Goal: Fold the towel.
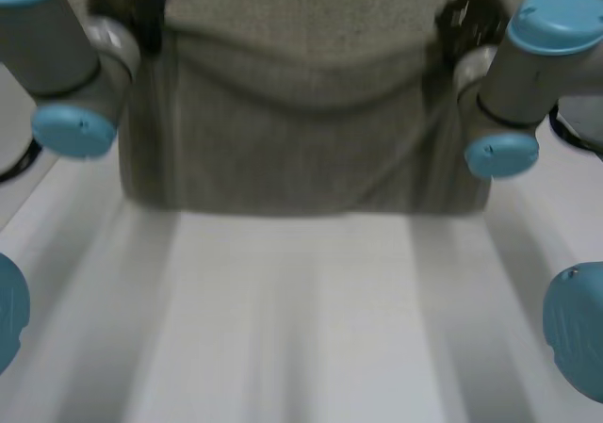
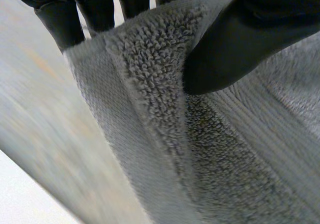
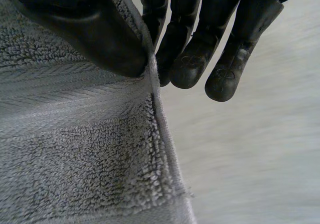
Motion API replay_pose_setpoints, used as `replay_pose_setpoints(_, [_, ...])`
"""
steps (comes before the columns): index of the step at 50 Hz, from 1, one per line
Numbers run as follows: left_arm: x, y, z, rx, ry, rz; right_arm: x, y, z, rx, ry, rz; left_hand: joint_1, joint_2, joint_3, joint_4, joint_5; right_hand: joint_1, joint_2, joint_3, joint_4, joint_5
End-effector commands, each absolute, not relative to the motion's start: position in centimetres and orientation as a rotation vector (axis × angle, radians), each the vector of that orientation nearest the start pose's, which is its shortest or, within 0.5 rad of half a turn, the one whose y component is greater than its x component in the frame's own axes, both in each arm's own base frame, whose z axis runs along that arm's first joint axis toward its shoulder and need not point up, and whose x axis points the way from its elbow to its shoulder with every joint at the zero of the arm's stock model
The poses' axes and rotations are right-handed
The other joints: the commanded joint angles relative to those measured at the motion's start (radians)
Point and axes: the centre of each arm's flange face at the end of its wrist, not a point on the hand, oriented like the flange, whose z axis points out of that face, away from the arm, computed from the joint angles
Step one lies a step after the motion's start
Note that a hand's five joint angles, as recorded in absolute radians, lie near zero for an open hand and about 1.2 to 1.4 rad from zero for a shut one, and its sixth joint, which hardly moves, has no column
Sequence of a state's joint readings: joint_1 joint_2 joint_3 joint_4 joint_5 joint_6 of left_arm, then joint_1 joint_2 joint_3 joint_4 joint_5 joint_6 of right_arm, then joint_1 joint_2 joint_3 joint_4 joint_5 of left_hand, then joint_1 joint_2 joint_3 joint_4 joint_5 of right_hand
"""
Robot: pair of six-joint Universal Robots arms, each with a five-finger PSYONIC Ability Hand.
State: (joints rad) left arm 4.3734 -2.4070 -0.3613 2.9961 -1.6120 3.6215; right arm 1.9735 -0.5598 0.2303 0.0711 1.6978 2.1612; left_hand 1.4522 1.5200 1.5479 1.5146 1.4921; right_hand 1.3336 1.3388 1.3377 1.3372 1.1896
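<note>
Your left hand (image 2: 240,44) pinches the towel (image 1: 301,150) at one end of its edge | your right hand (image 3: 85,24) pinches the other end | towel hangs below both hands, stretched hand to hand, above the table (image 1: 301,319).

Over the far half of the table (image 1: 301,329) the towel (image 1: 301,150) hung spread left to right, its top edge sagging between the two hands. The left hand (image 2: 250,39) pinched its upper left corner and the right hand (image 3: 80,29) its upper right corner, thumb on one face, fingers on the other. The left arm (image 1: 66,65) and right arm (image 1: 528,74) flanked it.
</note>
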Motion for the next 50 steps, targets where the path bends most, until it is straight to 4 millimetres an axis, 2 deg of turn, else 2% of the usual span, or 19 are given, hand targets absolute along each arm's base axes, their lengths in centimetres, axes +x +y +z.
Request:
replay_pose_setpoints(1, [-27.7, -39.5, 44.2, 0.337, 1.395, -2.946, 31.3, -39.9, 40.7, 0.586, -0.896, 2.392, -0.056, -0.124, -0.152, -0.118, -0.270, 0.063, 0.058, 0.059, 0.059, 0.032])
replay_pose_setpoints(5, [-27.4, -39.7, 44.6, 0.307, 1.367, -2.980, 31.3, -38.8, 41.1, 0.632, -0.869, 2.426, -0.056, -0.124, -0.152, -0.118, -0.270, 0.063, 0.058, 0.059, 0.059, 0.032])
replay_pose_setpoints(8, [-27.2, -40.4, 42.9, 0.325, 1.453, -2.921, 31.9, -38.6, 39.2, 0.713, -0.927, 2.410, -0.056, -0.124, -0.152, -0.118, -0.270, 0.063, 0.058, 0.059, 0.059, 0.032])
replay_pose_setpoints(10, [-26.9, -41.6, 39.2, 0.365, 1.629, -2.796, 32.0, -38.7, 36.6, 0.824, -1.038, 2.345, -0.056, -0.124, -0.152, -0.118, -0.270, 0.063, 0.058, 0.059, 0.059, 0.032])
replay_pose_setpoints(13, [-26.7, -42.1, 37.1, 0.390, 1.710, -2.723, 32.0, -38.6, 35.0, 0.898, -1.114, 2.299, -0.056, -0.124, -0.152, -0.118, -0.270, 0.063, 0.058, 0.059, 0.059, 0.032])
replay_pose_setpoints(15, [-26.5, -42.7, 32.9, 0.473, 1.828, -2.587, 32.0, -38.1, 31.7, 1.080, -1.253, 2.207, -0.056, -0.124, -0.152, -0.118, -0.270, 0.063, 0.058, 0.059, 0.059, 0.032])
replay_pose_setpoints(16, [-26.5, -42.7, 32.9, 0.474, 1.828, -2.586, 32.0, -38.1, 31.7, 1.081, -1.254, 2.206, -0.056, -0.124, -0.152, -0.118, -0.270, 0.063, 0.058, 0.059, 0.059, 0.032])
replay_pose_setpoints(18, [-26.1, -42.8, 28.7, 0.577, 1.904, -2.452, 32.0, -37.3, 27.1, 1.288, -1.422, 2.068, -0.056, -0.124, -0.152, -0.118, -0.270, 0.063, 0.058, 0.059, 0.059, 0.032])
replay_pose_setpoints(19, [-26.1, -42.8, 28.6, 0.577, 1.904, -2.451, 32.0, -37.3, 27.1, 1.289, -1.423, 2.067, -0.056, -0.124, -0.152, -0.118, -0.270, 0.063, 0.058, 0.059, 0.059, 0.032])
replay_pose_setpoints(21, [-25.2, -42.2, 24.7, 0.683, 1.954, -2.326, 31.5, -36.5, 21.8, 1.449, -1.606, 1.891, -0.056, -0.124, -0.152, -0.118, -0.270, 0.063, 0.058, 0.059, 0.059, 0.032])
replay_pose_setpoints(22, [-25.2, -42.2, 24.7, 0.684, 1.954, -2.326, 31.5, -36.4, 21.7, 1.449, -1.607, 1.890, -0.056, -0.124, -0.152, -0.118, -0.270, 0.063, 0.058, 0.059, 0.059, 0.032])
replay_pose_setpoints(23, [-25.1, -41.6, 23.1, 0.746, 1.958, -2.283, 31.2, -36.1, 19.6, 1.494, -1.682, 1.813, -0.056, -0.124, -0.152, -0.118, -0.270, 0.063, 0.058, 0.059, 0.059, 0.032])
replay_pose_setpoints(24, [-25.1, -41.6, 23.0, 0.746, 1.958, -2.282, 31.2, -36.1, 19.5, 1.494, -1.683, 1.813, -0.056, -0.124, -0.152, -0.118, -0.270, 0.063, 0.058, 0.059, 0.059, 0.032])
replay_pose_setpoints(26, [-25.0, -40.2, 20.1, 0.872, 1.934, -2.219, 30.6, -35.1, 15.9, 1.560, -1.791, 1.689, -0.056, -0.124, -0.152, -0.118, -0.270, 0.063, 0.058, 0.059, 0.059, 0.032])
replay_pose_setpoints(29, [-24.5, -38.7, 18.1, 0.975, 1.883, -2.162, 30.1, -33.8, 13.8, 1.605, -1.867, 1.617, -0.056, -0.124, -0.152, -0.118, -0.270, 0.063, 0.058, 0.059, 0.059, 0.032])
replay_pose_setpoints(34, [-22.4, -38.1, 17.2, 1.003, 1.838, -2.103, 29.4, -32.8, 12.5, 1.607, -1.951, 1.568, -0.056, -0.124, -0.152, -0.118, -0.270, 0.063, 0.058, 0.059, 0.059, 0.032])
replay_pose_setpoints(43, [-20.5, -37.6, 16.9, 0.963, 1.877, -2.054, 28.8, -32.3, 12.9, 1.492, -2.101, 1.613, -0.056, -0.124, -0.152, -0.118, -0.270, 0.063, 0.058, 0.059, 0.059, 0.032])
replay_pose_setpoints(45, [-19.6, -37.7, 17.1, 0.935, 1.882, -2.043, 28.7, -32.6, 13.5, 1.432, -2.128, 1.663, -0.056, -0.124, -0.152, -0.118, -0.270, -0.386, -0.391, -0.390, -0.390, -0.416])
replay_pose_setpoints(50, [-19.0, -37.9, 17.3, 0.902, 1.889, -2.044, 28.0, -33.2, 13.7, 1.358, -2.149, 1.679, -0.056, -0.124, -0.152, -0.118, -0.270, -0.625, -0.631, -0.630, -0.629, -0.656])
